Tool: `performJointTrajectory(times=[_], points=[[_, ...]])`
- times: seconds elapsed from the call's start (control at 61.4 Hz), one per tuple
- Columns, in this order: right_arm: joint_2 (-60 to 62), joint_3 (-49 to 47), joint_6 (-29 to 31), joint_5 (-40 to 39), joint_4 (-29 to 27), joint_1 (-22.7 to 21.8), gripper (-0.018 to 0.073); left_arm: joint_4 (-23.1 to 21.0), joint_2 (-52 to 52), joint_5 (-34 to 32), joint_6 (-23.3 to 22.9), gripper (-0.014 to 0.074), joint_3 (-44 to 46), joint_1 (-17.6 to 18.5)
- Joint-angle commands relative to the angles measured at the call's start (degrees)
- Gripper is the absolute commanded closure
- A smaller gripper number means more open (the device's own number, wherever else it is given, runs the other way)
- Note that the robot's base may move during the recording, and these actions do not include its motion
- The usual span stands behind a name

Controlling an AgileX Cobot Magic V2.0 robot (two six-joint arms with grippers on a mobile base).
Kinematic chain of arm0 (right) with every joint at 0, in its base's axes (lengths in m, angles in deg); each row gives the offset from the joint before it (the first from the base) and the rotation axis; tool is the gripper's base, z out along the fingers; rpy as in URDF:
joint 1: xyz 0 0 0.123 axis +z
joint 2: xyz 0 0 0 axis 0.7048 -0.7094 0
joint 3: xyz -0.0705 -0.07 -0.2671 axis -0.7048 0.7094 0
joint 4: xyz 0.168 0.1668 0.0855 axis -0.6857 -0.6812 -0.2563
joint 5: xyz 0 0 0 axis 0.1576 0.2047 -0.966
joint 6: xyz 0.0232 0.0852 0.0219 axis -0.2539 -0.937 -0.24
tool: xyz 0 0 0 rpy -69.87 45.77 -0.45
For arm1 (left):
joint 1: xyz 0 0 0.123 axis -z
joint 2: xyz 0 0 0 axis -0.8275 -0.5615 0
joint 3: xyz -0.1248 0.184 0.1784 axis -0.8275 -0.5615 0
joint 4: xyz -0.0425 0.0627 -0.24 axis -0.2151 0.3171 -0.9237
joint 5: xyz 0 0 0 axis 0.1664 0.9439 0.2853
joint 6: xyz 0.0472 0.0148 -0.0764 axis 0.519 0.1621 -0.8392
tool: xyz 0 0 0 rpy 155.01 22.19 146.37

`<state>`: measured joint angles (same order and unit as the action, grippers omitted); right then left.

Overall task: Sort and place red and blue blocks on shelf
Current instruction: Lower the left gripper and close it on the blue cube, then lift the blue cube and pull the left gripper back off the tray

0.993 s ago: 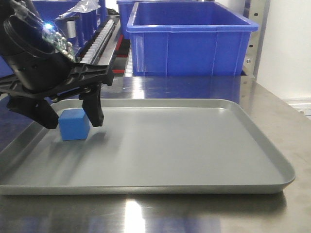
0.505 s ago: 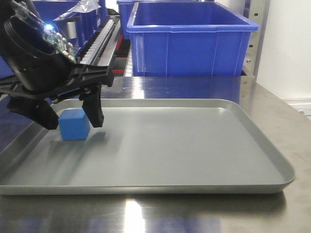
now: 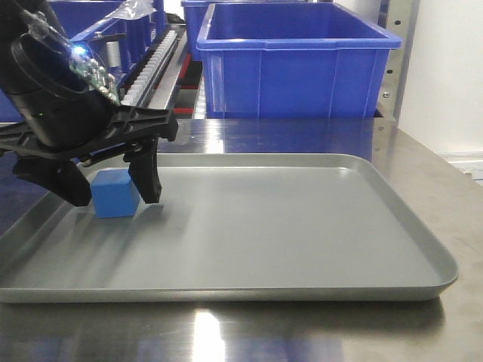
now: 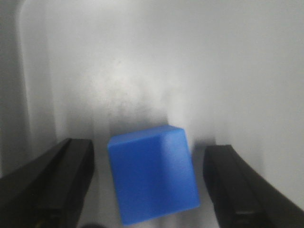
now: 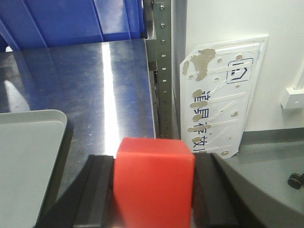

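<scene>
My left hand [image 3: 113,196], wide open, straddles the blue block [image 4: 152,178] at the tray's [image 3: 302,226] left end, fingers either side, not touching. My right hand [image 5: 153,199] grips the red block [image 5: 153,173] beyond the tray.

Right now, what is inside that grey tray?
One blue block rests on the floor of the tray, near its left end. The left end effector straddles it, fingers clear of its sides. The tray corner behind that end effector is covered from view.
</scene>
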<state>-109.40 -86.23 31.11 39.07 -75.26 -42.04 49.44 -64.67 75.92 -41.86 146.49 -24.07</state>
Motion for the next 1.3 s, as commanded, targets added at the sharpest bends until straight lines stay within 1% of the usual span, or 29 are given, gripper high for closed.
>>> performJointTrajectory(times=[0.0, 0.098, 0.212, 0.553, 0.7, 1.025, 1.286], points=[[0.13, -1.65, 0.32, -4.99, 1.02, -0.27, 0.0512, 0.13, 2.22, -2.16, -0.62, 0.0132, 1.6, 0.53], [0.13, -1.65, 0.32, -4.99, 1.02, -0.27, 0.0512, 0.13, 2.22, -2.16, -0.62, 0.0223, 1.6, 0.53], [0.13, -1.65, 0.32, -4.99, 1.02, -0.27, 0.0512, 0.13, 2.22, -1.95, -0.62, 0.0303, 1.6, 0.53], [0.13, -1.65, 0.32, -4.99, 1.02, -0.27, 0.0512, 0.38, 2.22, 1.0, -0.38, 0.0474, 1.6, 0.53], [0.13, -1.65, 0.32, -4.99, 1.02, -0.27, 0.0512, 1.96, 3.44, 1.08, -0.28, 0.0473, 1.6, 0.53], [0.13, -1.65, 0.32, -4.99, 1.02, -0.27, 0.0512, 7.18, 10.9, 1.08, -0.28, 0.0473, 1.6, 0.42], [0.13, -1.65, 0.32, -4.99, 1.02, -0.27, 0.0512, 10.69, 18.46, 2.09, -0.28, 0.0473, 1.6, -2.0]])
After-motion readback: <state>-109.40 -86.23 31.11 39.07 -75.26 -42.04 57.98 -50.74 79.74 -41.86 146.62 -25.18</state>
